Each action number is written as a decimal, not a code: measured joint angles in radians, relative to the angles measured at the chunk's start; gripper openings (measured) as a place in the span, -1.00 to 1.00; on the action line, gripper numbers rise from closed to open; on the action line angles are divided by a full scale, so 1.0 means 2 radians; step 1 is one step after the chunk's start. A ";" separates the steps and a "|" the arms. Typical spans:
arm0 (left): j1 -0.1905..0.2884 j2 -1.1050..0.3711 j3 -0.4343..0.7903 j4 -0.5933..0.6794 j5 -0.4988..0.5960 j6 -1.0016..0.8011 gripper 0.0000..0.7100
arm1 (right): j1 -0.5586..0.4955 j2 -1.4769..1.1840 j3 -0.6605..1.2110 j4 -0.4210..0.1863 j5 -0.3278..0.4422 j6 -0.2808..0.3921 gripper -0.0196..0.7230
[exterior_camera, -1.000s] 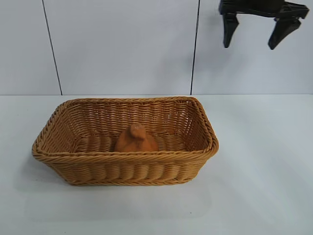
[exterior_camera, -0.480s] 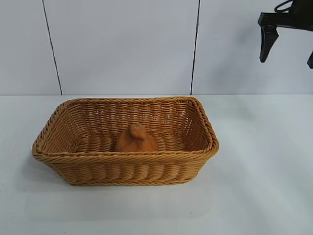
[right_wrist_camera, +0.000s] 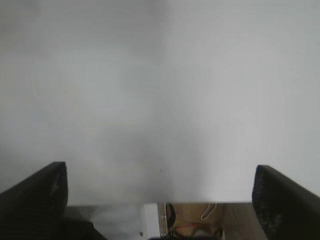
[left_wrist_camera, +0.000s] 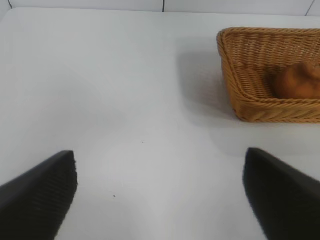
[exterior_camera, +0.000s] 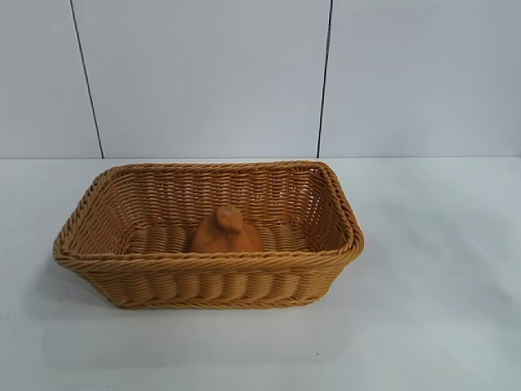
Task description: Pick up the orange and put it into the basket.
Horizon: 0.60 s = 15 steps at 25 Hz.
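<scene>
Presently: orange inside basket; left gripper spread wide, empty, well apart; right gripper likewise released over table edge.

The exterior camera faces the worktop from the front, slightly above, with the basket central before a panelled wall. The left wrist camera looks low across the worktop from some way off, sharing the basket's end and the orange. The right wrist camera looks straight down at the worktop's edge.
</scene>
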 joint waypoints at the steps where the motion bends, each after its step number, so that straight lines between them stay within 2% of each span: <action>1: 0.000 0.000 0.000 0.000 0.000 0.000 0.80 | 0.000 -0.023 0.014 0.000 -0.013 0.000 0.92; 4: 0.000 0.000 0.000 0.000 0.000 0.000 0.80 | 0.000 -0.093 0.062 0.001 -0.047 0.000 0.92; 7: 0.000 0.000 0.000 0.000 0.000 0.000 0.80 | 0.000 -0.164 0.090 0.004 -0.045 0.005 0.92; 15: 0.000 0.000 0.000 0.000 0.000 0.000 0.80 | 0.000 -0.363 0.093 0.007 -0.045 0.005 0.92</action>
